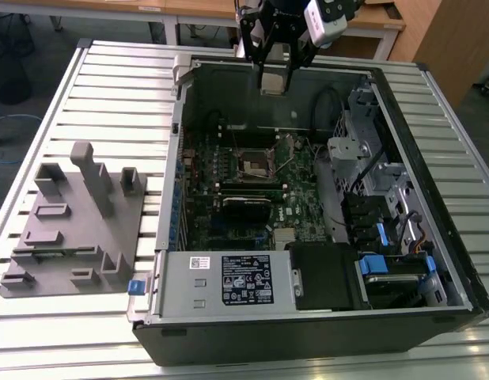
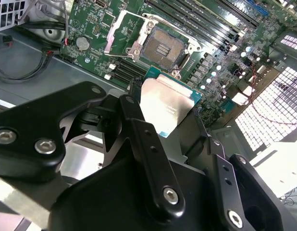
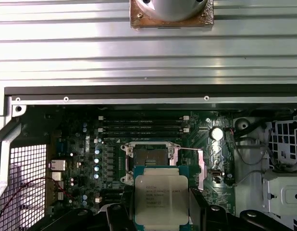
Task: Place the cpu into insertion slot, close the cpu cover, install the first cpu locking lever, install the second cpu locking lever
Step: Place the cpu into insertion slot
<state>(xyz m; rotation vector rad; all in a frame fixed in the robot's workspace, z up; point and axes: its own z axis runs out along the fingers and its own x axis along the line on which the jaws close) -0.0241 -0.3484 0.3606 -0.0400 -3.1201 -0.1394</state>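
My gripper [image 1: 274, 81] hangs over the far wall of the open computer case, well above the motherboard. It is shut on the cpu [image 2: 168, 102], a flat square chip with a dull silver top and green edge, pinched between two black fingers [image 2: 134, 115]. In the first wrist view the cpu [image 3: 161, 196] sits just short of the insertion slot [image 3: 149, 160]. The insertion slot [image 2: 164, 45] lies bare with its dark contact field exposed, small and square on the green board [image 1: 254, 162]. The cpu cover [image 2: 120, 32] is swung up beside the slot.
The case [image 1: 434, 198] lies on its side on a slatted metal table [image 1: 118, 87]. A grey fixture block [image 1: 70, 222] stands at the exterior view's left. The power supply [image 1: 229, 277] fills the near side, drive bays [image 1: 387, 214] the exterior view's right. Memory slots [image 3: 143, 126] flank the socket.
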